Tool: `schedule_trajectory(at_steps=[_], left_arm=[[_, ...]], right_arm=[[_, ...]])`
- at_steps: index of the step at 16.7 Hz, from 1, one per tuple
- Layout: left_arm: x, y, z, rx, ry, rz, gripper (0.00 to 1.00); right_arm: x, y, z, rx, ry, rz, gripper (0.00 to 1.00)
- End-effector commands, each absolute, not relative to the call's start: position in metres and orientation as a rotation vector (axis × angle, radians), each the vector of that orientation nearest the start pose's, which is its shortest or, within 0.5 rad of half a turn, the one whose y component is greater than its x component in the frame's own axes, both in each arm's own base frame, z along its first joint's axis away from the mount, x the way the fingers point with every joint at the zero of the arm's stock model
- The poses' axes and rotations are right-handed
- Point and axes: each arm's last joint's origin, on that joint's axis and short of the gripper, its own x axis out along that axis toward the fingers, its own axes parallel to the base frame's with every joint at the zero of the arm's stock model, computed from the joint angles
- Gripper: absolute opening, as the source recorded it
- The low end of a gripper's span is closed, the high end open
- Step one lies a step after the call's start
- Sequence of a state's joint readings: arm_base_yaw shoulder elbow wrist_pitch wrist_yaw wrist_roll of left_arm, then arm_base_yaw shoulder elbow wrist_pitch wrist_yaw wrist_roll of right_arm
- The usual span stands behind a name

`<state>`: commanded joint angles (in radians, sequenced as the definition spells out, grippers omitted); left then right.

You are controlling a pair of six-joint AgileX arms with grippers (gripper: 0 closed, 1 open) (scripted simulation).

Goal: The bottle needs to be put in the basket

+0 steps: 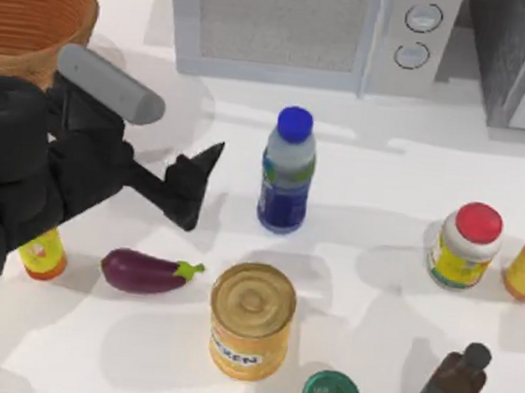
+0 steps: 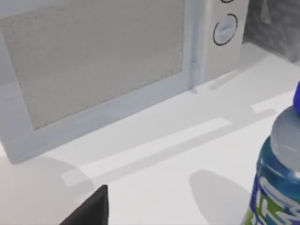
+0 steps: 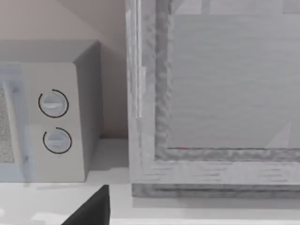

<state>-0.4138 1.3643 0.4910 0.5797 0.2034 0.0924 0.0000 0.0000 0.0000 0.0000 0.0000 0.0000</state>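
Bottle [image 1: 287, 173] stands upright mid-surface, in front of the microwave [image 1: 299, 27], untouched; basket [image 1: 28, 17] sits at the far left corner, well apart from it. Left pincer [image 1: 196, 185] points at the bottle from its left, near but not touching, fingers spread open with one tip up by the shoulder height and one lower. In the left wrist view the bottle [image 2: 276, 183] sits off to one edge, so the approach looks off-centre; judgement: the step is reach-to-grasp, and it goes best if the pincer squares up on the label band, slides in level so both fingers straddle the body, then closes below the blue cap. Tall narrow bottle may tip if one finger nudges it first. Room: open white surface [image 1: 381, 143] between bottle and microwave, clear lane back left toward the basket; can [image 1: 250, 319] and eggplant [image 1: 146, 272] lie nearer the front, out of that lane, but a lift is needed to clear the basket rim. Right pincer's state: cannot tell.
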Motion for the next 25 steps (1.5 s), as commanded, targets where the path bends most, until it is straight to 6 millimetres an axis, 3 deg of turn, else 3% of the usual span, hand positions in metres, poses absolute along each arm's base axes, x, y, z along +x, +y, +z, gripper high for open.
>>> schedule_trajectory(at_steps=[4,8,17,20,25], left_arm=[[0.267,-0.149,0.145,0.138,0.331,-0.729,1.00],[0.274,-0.168,0.117,0.158,0.378,-0.790,1.00],[0.282,-0.172,0.119,0.158,0.380,-0.794,1.00],[0.298,-0.184,0.118,0.156,0.380,-0.795,1.00],[0.316,-0.209,0.095,0.160,0.387,-0.797,1.00]], right_arm=[[0.106,-0.001,0.160,0.000,0.000,0.000,1.00],[0.106,-0.001,0.160,0.000,0.000,0.000,1.00],[0.106,-0.001,0.160,0.000,0.000,0.000,1.00],[0.106,-0.001,0.160,0.000,0.000,0.000,1.00],[0.106,-0.001,0.160,0.000,0.000,0.000,1.00]])
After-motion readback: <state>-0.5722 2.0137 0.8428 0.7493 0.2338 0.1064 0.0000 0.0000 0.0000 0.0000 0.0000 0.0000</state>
